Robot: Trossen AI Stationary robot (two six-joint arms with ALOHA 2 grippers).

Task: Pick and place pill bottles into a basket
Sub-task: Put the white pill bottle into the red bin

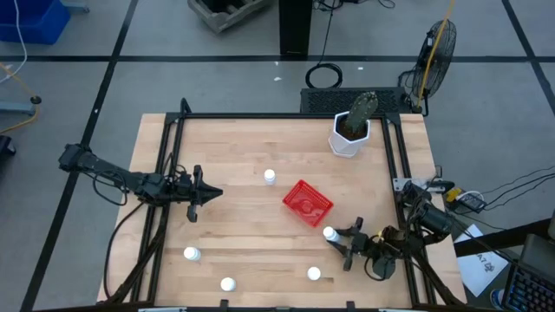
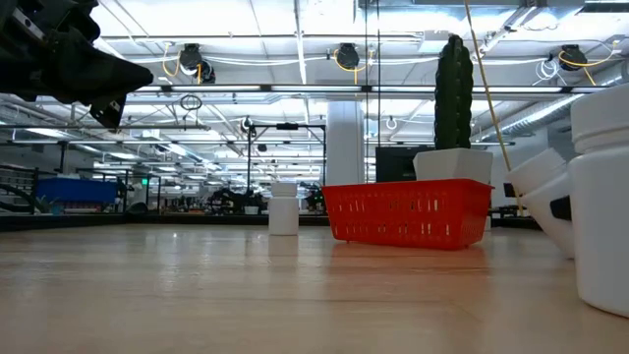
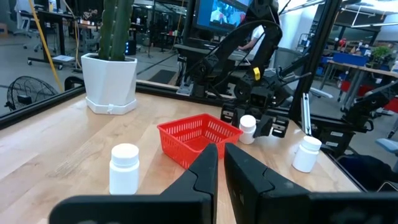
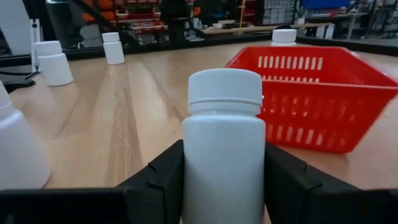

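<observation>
A light wooden table (image 1: pixel 260 251) framed by black rails. A white pot (image 1: pixel 349 136) holding a tall green cactus (image 1: pixel 362 110) stands near the table's far right corner. A fan (image 1: pixel 436 45) sits on the grey floor beyond it.

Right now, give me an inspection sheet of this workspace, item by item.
Surface: wooden table in a dark frame, dry and bare between the items.
Job's things: red basket at mid-table, empty, turned at an angle. Five bottles: one beside the basket, three along the near edge, one in the right gripper.
Clutter: white pot with a cactus at the far right.
Grippers: right gripper shut on a bottle just short of the basket; left gripper shut, holding nothing, over the table's left side.
Cables: black loops off the table's right edge and on the floor behind.
Surroundings: floor fan; papers at right.
</observation>
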